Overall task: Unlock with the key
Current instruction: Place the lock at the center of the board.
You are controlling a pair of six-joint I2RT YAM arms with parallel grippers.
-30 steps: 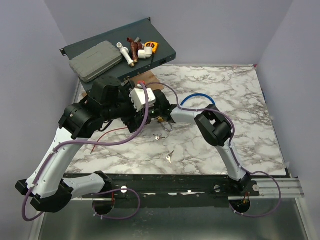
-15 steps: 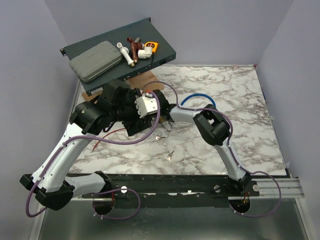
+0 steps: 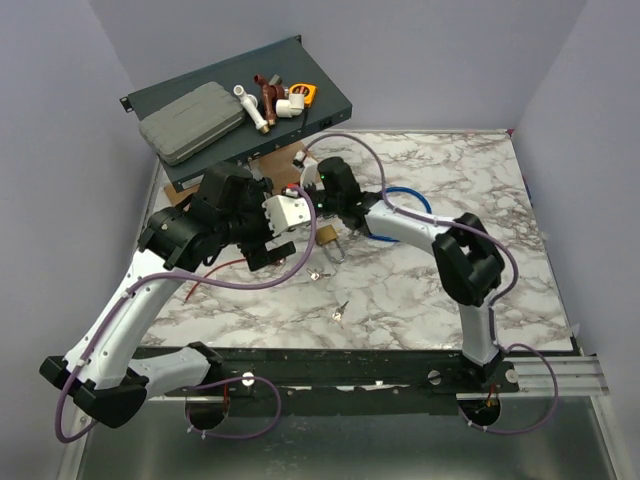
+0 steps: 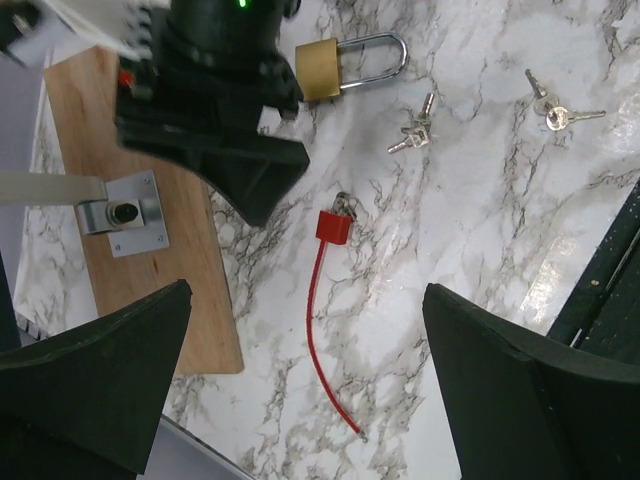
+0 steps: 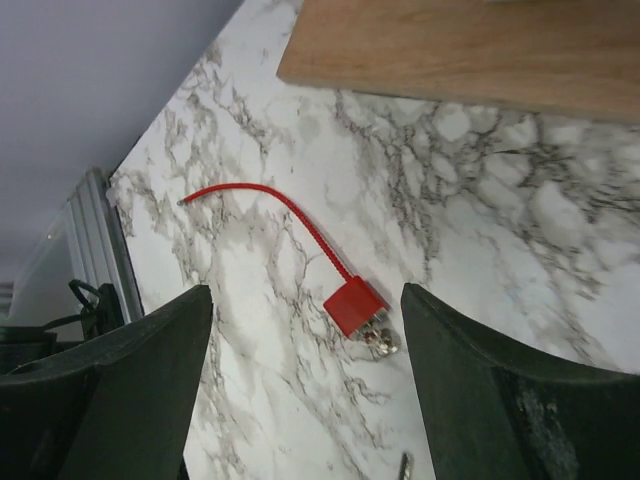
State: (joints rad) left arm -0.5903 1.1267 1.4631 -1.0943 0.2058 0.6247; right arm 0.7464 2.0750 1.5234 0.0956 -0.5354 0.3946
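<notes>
**Top view.** Noted flat on the marble tabletop (image 3: 490, 190), left of centre: one brass padlock (image 3: 328, 236), shackle closed. Toward the near edge from it, well apart from each other: first key bunch (image 3: 318, 273), then second key bunch (image 3: 340, 311). Neither held nor touched.

**Left wrist.** Left gripper (image 4: 308, 300) spread wide and empty, hanging over a red cable seal (image 4: 333, 226). Padlock's keyhole end hidden. Beside it, toward the far-left corner: a wooden board (image 4: 170, 290) carrying a metal latch plate (image 4: 120, 213).

**Right wrist.** Right gripper (image 5: 305, 300) likewise parted, holding nothing, above the same seal.

**Risks, as judged.**
- Thin keys flat on hard marble: likely to skid or flip under closing fingers.
- Ringed keys: wrong one may be presented.
- Loose padlock: likely to slide under insertion unless braced.
- Red cord close by, easy to snag.

**Count.**
- One padlock.
- Two key bunches (second looks like a pair; first unclear).
- One seal, one board, one latch plate.
</notes>
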